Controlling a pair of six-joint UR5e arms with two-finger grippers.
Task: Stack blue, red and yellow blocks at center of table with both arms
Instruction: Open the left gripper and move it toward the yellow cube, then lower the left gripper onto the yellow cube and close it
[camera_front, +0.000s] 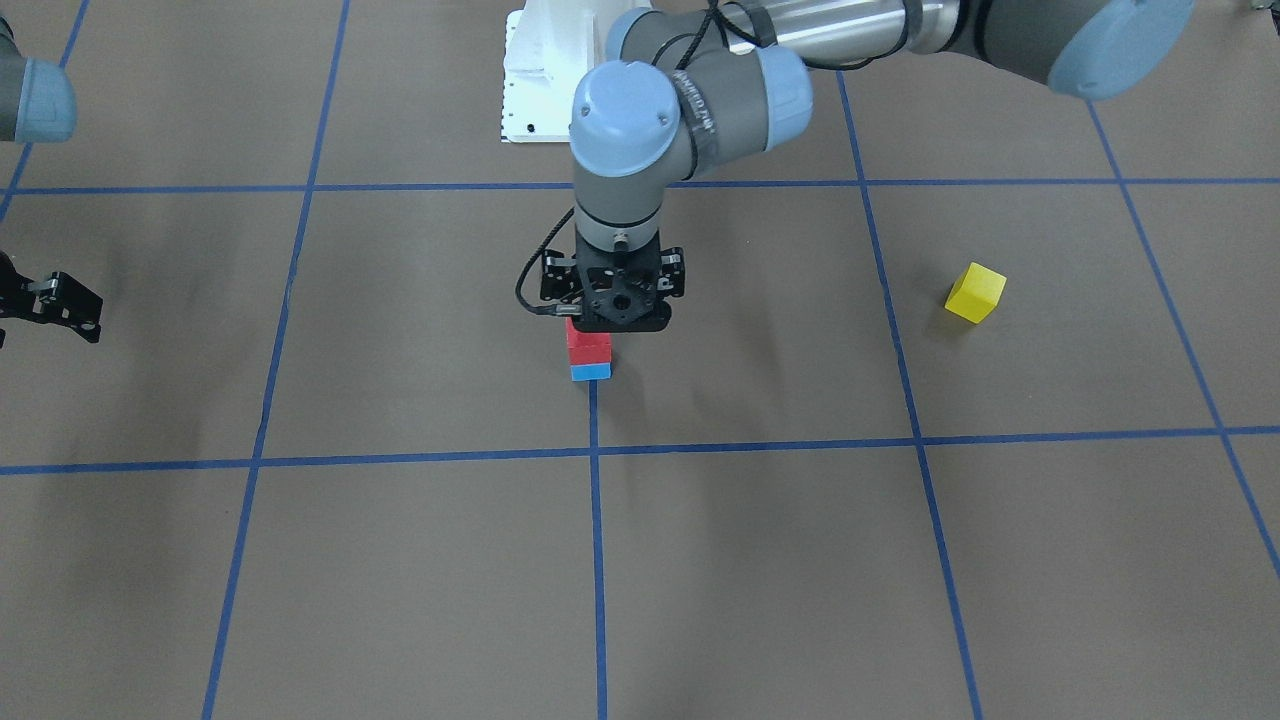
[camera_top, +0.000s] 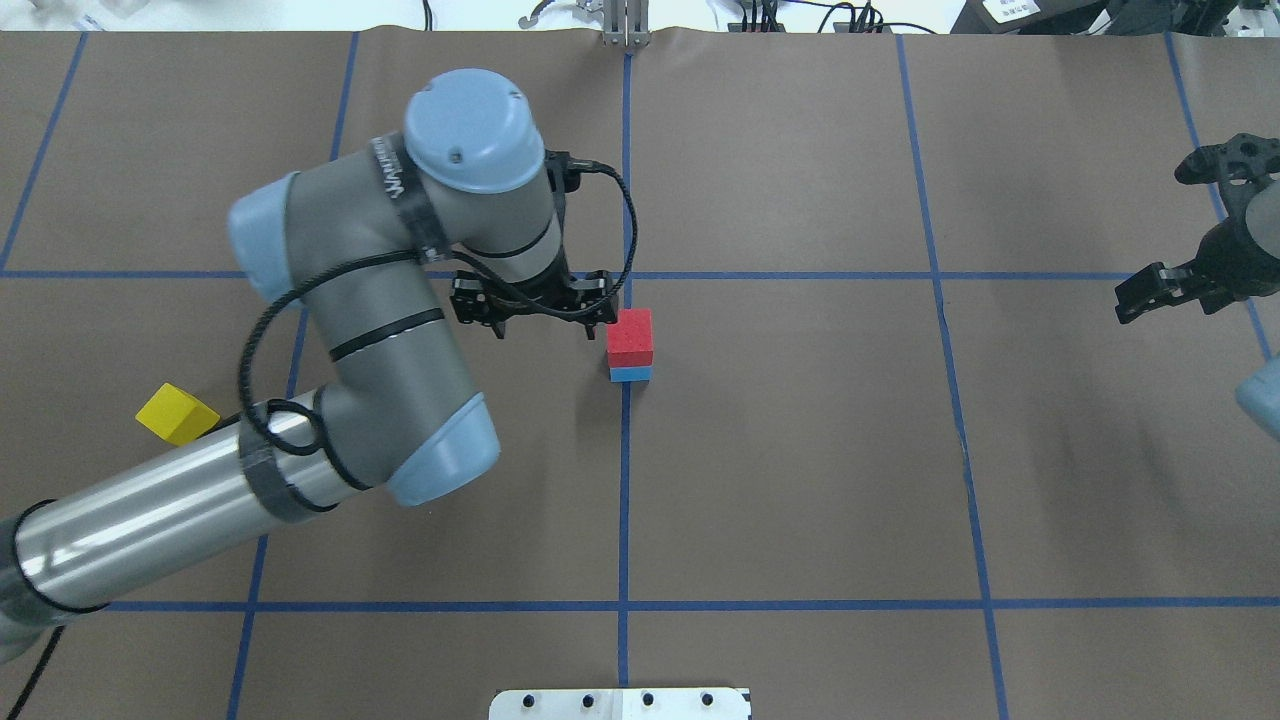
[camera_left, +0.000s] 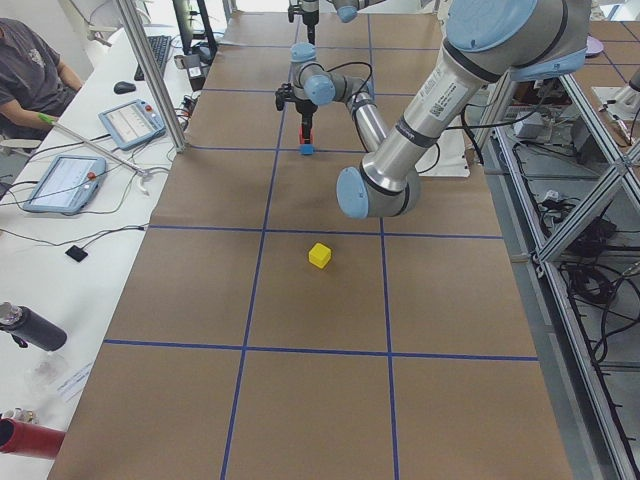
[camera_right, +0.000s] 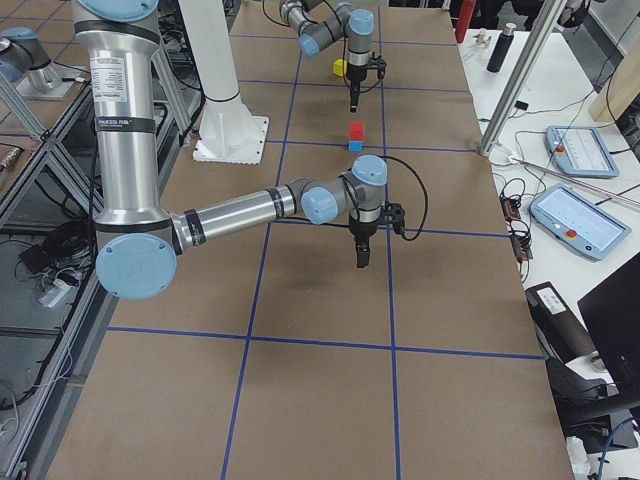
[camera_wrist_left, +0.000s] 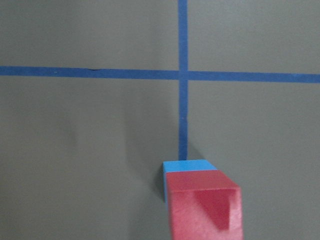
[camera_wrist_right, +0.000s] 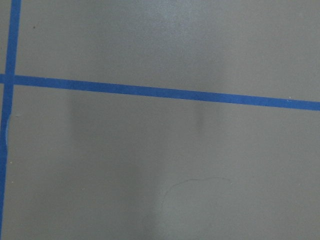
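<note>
Stack: red block (camera_top: 630, 338) squarely on blue block (camera_top: 630, 374), at table (camera_top: 800, 480) centre, on tape line (camera_top: 624, 480); two tiers of three built.
Yellow block (camera_front: 975, 292): alone, toward table's left end, within left arm's side; judged next pick.
Left gripper (camera_right: 355, 103): hangs above stack, apart from it; nothing between jaws, which are wide open.
Right gripper (camera_right: 361, 262): near right end, well clear of stack; jaws wide open.

A white bench (camera_left: 70, 300) lines one long side, holding tablets (camera_left: 62, 182) and a dark bottle (camera_left: 30, 327); a seated person (camera_left: 30, 70) leans there beside a silver post (camera_left: 155, 75)
</note>
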